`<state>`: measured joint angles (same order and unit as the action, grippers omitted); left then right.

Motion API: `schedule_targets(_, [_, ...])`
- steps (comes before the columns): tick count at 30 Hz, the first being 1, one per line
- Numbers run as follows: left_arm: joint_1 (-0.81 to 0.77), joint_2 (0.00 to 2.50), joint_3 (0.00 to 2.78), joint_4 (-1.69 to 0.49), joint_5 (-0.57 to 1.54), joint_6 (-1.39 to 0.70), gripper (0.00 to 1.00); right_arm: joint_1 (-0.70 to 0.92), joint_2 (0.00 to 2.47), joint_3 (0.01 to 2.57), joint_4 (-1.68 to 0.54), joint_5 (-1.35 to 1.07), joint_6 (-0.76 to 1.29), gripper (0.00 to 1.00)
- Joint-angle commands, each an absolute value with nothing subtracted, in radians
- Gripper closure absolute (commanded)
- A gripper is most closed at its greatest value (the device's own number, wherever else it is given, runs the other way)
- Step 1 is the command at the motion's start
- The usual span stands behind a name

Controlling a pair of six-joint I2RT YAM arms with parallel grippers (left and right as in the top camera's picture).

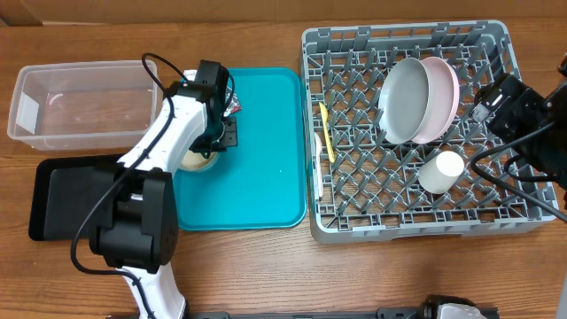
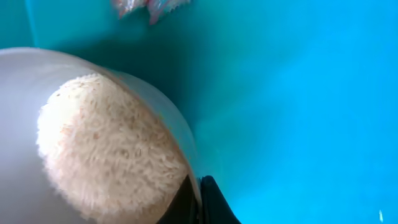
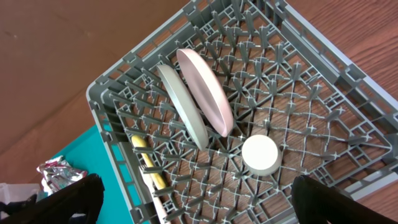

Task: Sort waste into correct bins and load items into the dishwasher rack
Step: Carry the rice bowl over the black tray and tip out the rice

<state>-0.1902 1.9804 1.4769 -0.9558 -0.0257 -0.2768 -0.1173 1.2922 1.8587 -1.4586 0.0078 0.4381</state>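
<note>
Grainy rice mound (image 2: 106,149), smooth grey bowl (image 2: 18,118), pegged plastic rack (image 3: 298,106)

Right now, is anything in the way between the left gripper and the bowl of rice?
No, nothing I can see. The left gripper is right at the bowl, one finger by its rim, next to the rice.

Rack (image 1: 407,232) centre-left free; plates (image 1: 409,99), cup (image 1: 441,171) block right.
</note>
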Motion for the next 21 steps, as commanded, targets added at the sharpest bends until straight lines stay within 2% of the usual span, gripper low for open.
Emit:
schedule_targets(1, [-0.188, 1.895, 1.553, -1.041, -0.007, -0.27, 0.96, -0.119, 1.28, 1.865, -1.454, 0.026, 0.443, 0.0])
schedule_targets(7, [-0.127, 1.717, 1.573, -1.148, 0.02, -0.3, 0.96, -0.119, 1.28, 1.865, -1.465, 0.026, 0.442, 0.0])
schedule_targets(13, [0.023, 1.568, 1.573, -1.279, 0.11, -0.249, 0.96, -0.119, 1.282, 1.865, -1.463, 0.025, 0.443, 0.0])
schedule_targets(21, [0.409, 1.531, 1.555, -1.365, 0.592, 0.045, 0.96, -0.119, 1.287, 1.865, -1.473, 0.025, 0.442, 0.0])
